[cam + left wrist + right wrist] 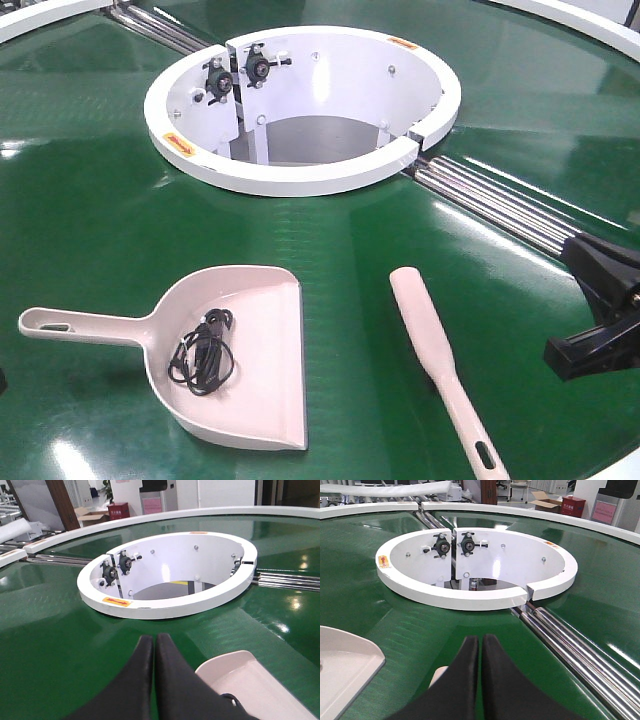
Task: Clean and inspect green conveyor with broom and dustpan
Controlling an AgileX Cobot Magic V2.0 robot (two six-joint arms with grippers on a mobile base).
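The green conveyor [90, 200] fills the front view. The dustpan [255, 330] lies on it at front left, handle to the left, with a coil of black cord [203, 352] in the pan. The broom [428, 335] lies to its right, head away from me, handle near the front edge. My left gripper [154, 638] is shut and empty above the belt, with the dustpan's corner [245, 675] to its right. My right gripper [480, 638] is shut and empty; the broom's tip [440, 672] peeks out under its left finger, and the dustpan [340, 665] lies to the left.
The white ring housing [300, 180] stands at the belt's centre with a deep opening. Steel rollers [500, 205] run from it to the right, and more run off at the back left [165, 30]. Black hardware of my right arm [600, 300] sits at the right edge.
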